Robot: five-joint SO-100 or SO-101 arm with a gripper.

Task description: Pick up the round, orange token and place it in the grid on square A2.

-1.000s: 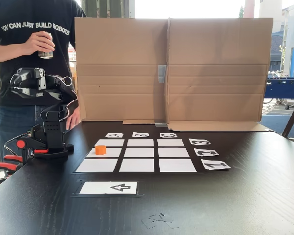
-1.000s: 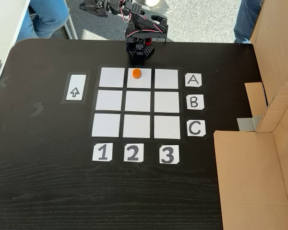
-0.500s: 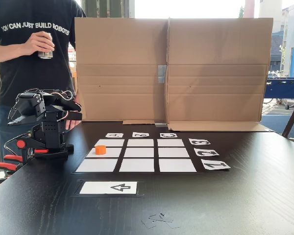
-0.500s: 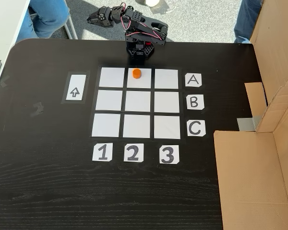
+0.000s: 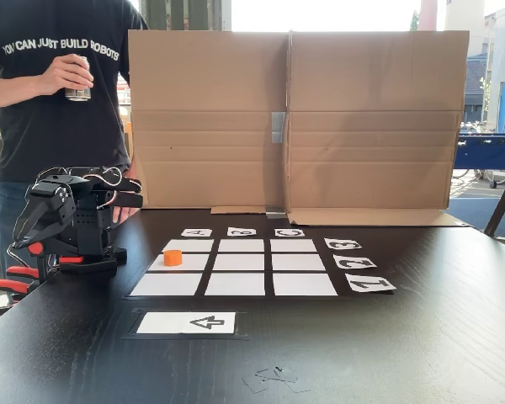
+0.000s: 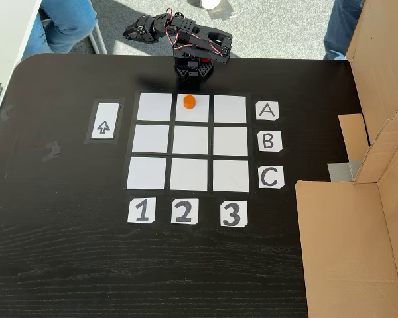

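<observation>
Token (image 5: 172,257), small and orange, sat on square A2 (image 5: 182,263), the middle white cell at the left of the grid (image 5: 236,268) in a fixed view. Beside the grid, the black arm was folded up, its gripper (image 5: 23,240) tilted a little below level, its jaws shut.

From above, in a fixed view, the token (image 6: 188,101) rested on square A2 (image 6: 193,112), level with card "A" (image 6: 267,110). The gripper (image 6: 131,30) hung past the table (image 6: 66,252) edge; its jaws were shut.
</observation>
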